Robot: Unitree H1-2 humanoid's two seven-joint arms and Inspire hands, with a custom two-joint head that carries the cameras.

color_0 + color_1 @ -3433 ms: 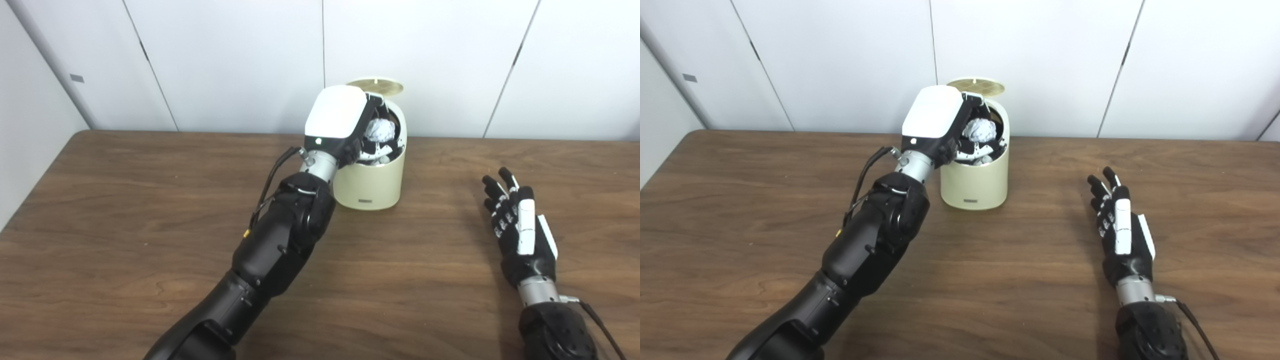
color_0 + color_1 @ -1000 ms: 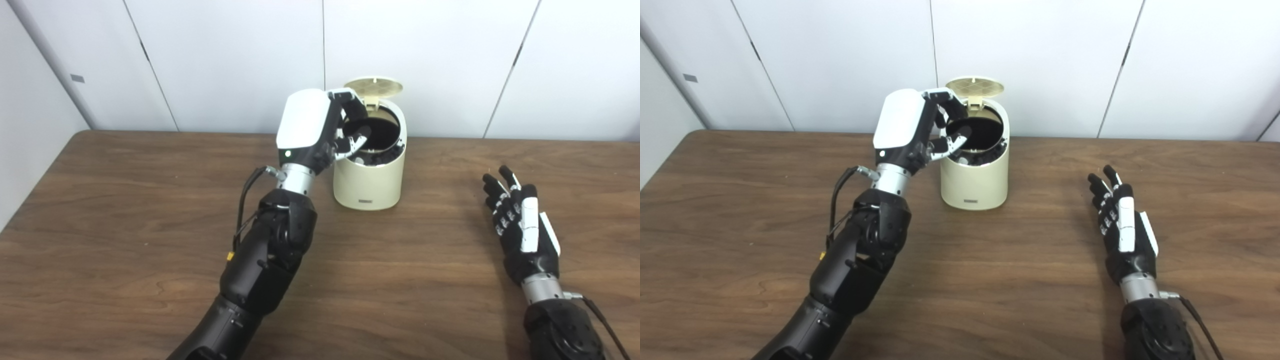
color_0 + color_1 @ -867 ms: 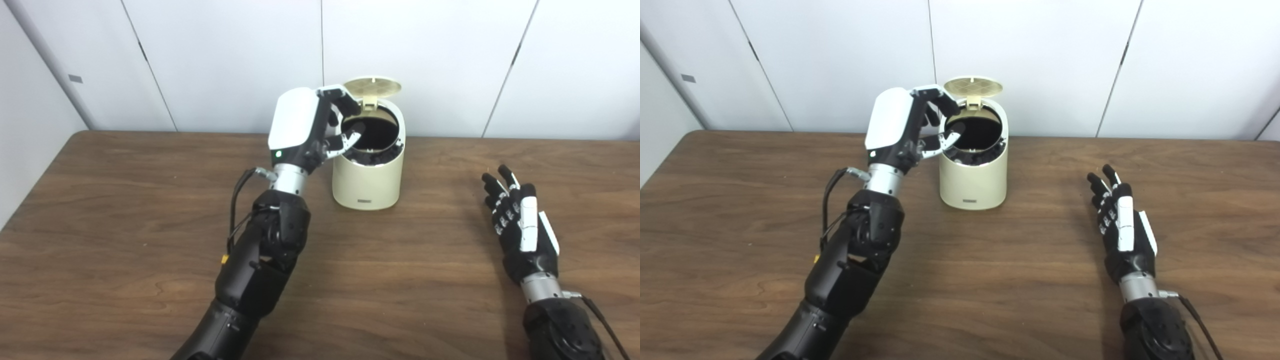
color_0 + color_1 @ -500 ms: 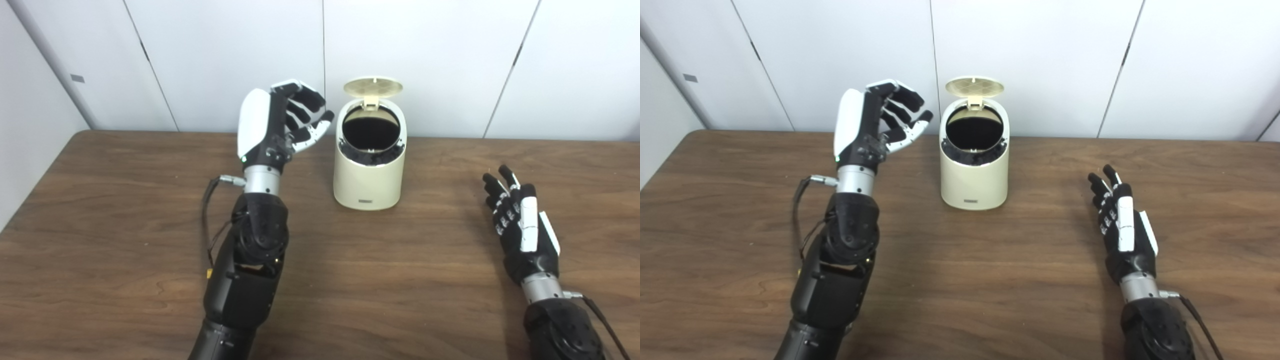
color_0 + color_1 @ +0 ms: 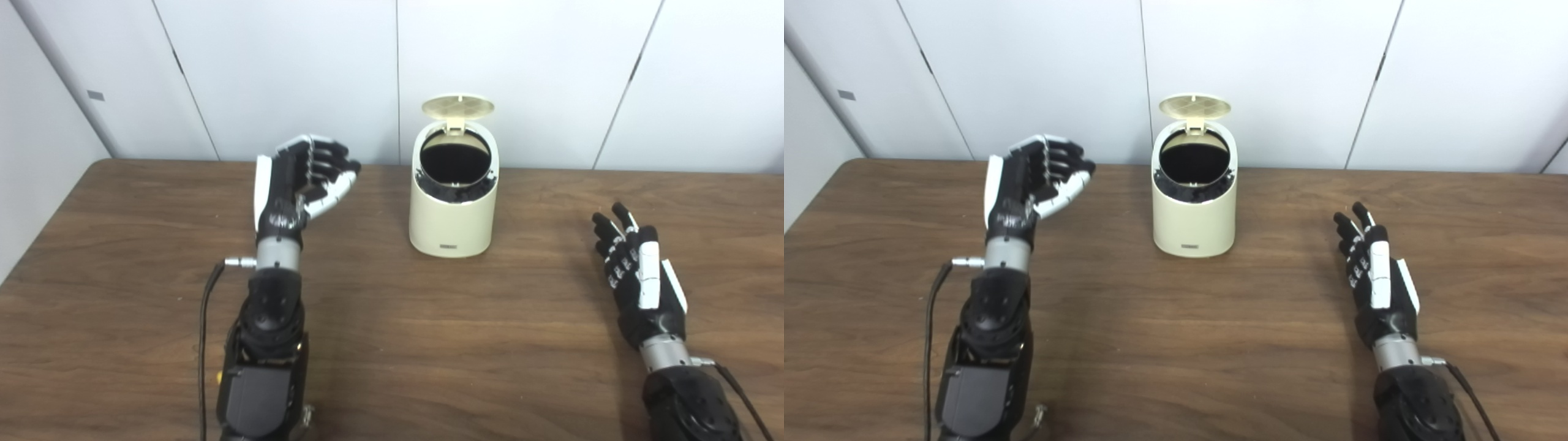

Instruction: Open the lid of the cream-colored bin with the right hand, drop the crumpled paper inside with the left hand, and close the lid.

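Lid (image 5: pixel 458 106) first, in the left eye view: a thin cream disc standing upright on its hinge at the back rim of the cream-colored bin (image 5: pixel 452 217), above the dark round mouth. It looks light and stiff, likely plastic — a gentle push on its upper edge, tipping it forward over the mouth, should be enough to shut it. The bin itself seems light too, so a hard shove could slide it on the wooden surface (image 5: pixel 392 343). The crumpled paper is not visible; if it is inside, the dark interior hides it. The left hand (image 5: pixel 300 180) is raised off the surface, well to the left of the bin and apart from it, fingers curled and close together, holding nothing.

In the right eye view the right hand (image 5: pixel 1375 285) is held on edge, thumb side up, well to the right of the bin and nearer the camera, fingers extended and slightly apart — empty. The lid sits up and back from it, across a bare stretch of wood, so reaching it means lifting and travelling forward and inward. Judging by the standing lid, closing remains to be done.
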